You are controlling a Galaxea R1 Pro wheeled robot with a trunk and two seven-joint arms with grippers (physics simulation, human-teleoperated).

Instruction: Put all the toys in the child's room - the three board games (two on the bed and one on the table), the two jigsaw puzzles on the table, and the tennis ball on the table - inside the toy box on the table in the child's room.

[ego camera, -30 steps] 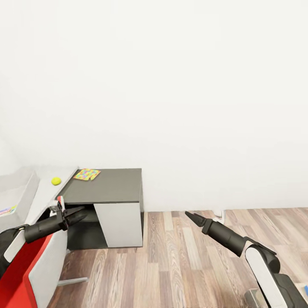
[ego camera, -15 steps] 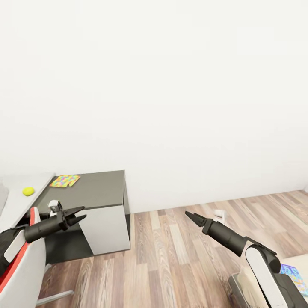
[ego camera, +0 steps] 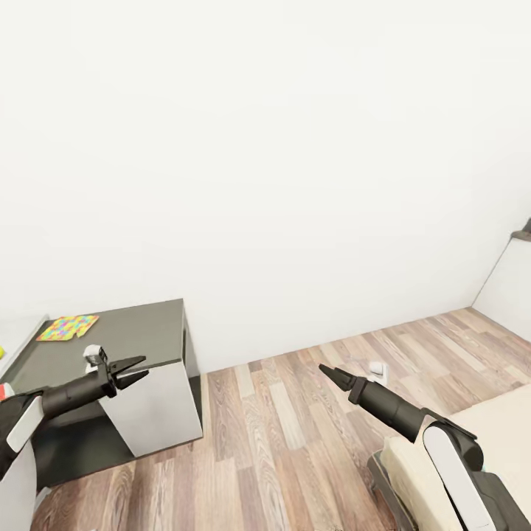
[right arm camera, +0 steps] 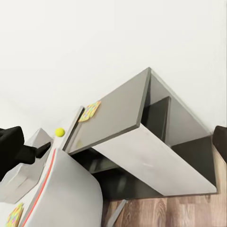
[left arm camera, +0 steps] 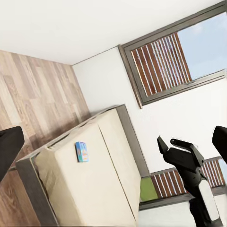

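A multicoloured jigsaw puzzle (ego camera: 68,327) lies on the dark grey cabinet (ego camera: 125,339) at the table's end; it also shows in the right wrist view (right arm camera: 90,111). The tennis ball (right arm camera: 59,132) sits on the pale desk top beside it. The light grey toy box (right arm camera: 21,182) has a colourful piece (right arm camera: 14,215) in it. A blue board game (left arm camera: 81,151) lies on the beige bed (left arm camera: 94,189), whose corner shows at lower right (ego camera: 479,431). My left gripper (ego camera: 136,371) hangs open in front of the cabinet. My right gripper (ego camera: 328,372) is open over the wood floor. Both are empty.
The red chair's grey back (right arm camera: 66,194) stands by the desk. Plank floor (ego camera: 295,413) runs between cabinet and bed. A white wall (ego camera: 295,184) is ahead. A tall dark-framed slatted window (left arm camera: 175,61) is behind the bed, and a green lawn outside.
The whole view has swung right: the cabinet and puzzle slid left, the ball almost left the head view, and the bed corner came in. Both arms keep their pose.
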